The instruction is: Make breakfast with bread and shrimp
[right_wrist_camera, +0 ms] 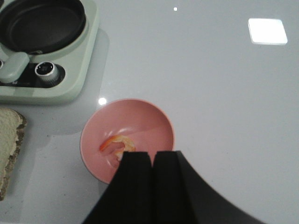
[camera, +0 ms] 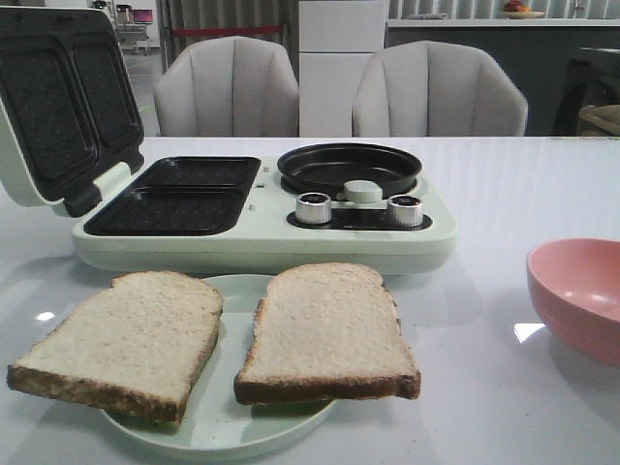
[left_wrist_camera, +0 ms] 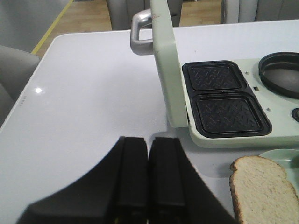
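Observation:
Two slices of bread lie side by side on a pale green plate (camera: 218, 431) at the table's front: the left slice (camera: 121, 339) and the right slice (camera: 327, 332). The left wrist view catches one slice's corner (left_wrist_camera: 264, 189). An orange shrimp (right_wrist_camera: 117, 143) lies in a pink bowl (right_wrist_camera: 140, 121), which stands at the front right (camera: 579, 291). My left gripper (left_wrist_camera: 148, 142) is shut and empty over bare table left of the plate. My right gripper (right_wrist_camera: 152, 156) is shut and empty, held above the bowl's near rim. Neither gripper shows in the front view.
A pale green breakfast maker (camera: 262, 232) stands behind the plate, lid (camera: 63, 102) raised at the left, two dark sandwich plates (camera: 184, 194), a round black pan (camera: 349, 167) and two silver knobs (camera: 312, 207). Two grey chairs (camera: 228, 87) stand beyond the table.

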### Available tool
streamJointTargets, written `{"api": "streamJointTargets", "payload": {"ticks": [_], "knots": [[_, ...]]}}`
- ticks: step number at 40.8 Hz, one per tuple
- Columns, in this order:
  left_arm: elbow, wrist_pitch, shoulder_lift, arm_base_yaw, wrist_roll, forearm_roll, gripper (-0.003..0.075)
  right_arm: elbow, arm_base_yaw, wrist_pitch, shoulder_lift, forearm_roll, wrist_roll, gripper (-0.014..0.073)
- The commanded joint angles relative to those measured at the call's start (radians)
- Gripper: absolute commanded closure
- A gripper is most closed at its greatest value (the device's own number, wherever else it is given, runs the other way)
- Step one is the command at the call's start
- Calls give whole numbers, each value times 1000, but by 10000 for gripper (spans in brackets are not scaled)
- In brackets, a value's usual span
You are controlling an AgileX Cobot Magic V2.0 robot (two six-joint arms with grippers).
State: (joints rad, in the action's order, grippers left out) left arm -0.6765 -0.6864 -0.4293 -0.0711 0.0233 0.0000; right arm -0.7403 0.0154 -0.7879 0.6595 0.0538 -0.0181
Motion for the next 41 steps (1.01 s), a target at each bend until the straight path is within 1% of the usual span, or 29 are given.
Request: {"api": "streamJointTargets", "payload": {"ticks": [1,3,4,7,10,12,13,14,15,20,30,36,41], "knots": [[-30,58,-29,-6,-8,0,617,-33,9,58,41,-1,3,516],[-30,56,-36,-6,-8,0,596,-33,9,58,57,-1,3,455],[-30,53,-42,-6,-8,0,573,-33,9,58,63,-1,3,404],[-30,53,-60,-6,-8,10,425,-33,9,59,76,-1,3,230],[-30,49,-80,-6,-8,16,232,-33,9,60,76,-1,3,90],[-30,44,-93,-6,-8,22,153,-33,9,69,78,-1,3,31],[-29,44,-102,-6,-8,22,118,-33,9,77,78,-1,3,17],[-29,46,-109,-8,-8,22,101,-33,9,84,78,-1,3,8],[-29,46,-117,-14,-8,22,90,-33,9,88,78,-1,3,10],[-29,51,-165,-74,31,30,117,-33,9,89,78,0,3,15],[-20,51,-289,-266,183,60,174,-33,9,90,76,0,3,15],[53,70,-368,-403,192,196,174,-33,9,90,76,0,3,15],[128,140,-409,-526,180,313,176,-33,9,90,76,0,3,15]]}}
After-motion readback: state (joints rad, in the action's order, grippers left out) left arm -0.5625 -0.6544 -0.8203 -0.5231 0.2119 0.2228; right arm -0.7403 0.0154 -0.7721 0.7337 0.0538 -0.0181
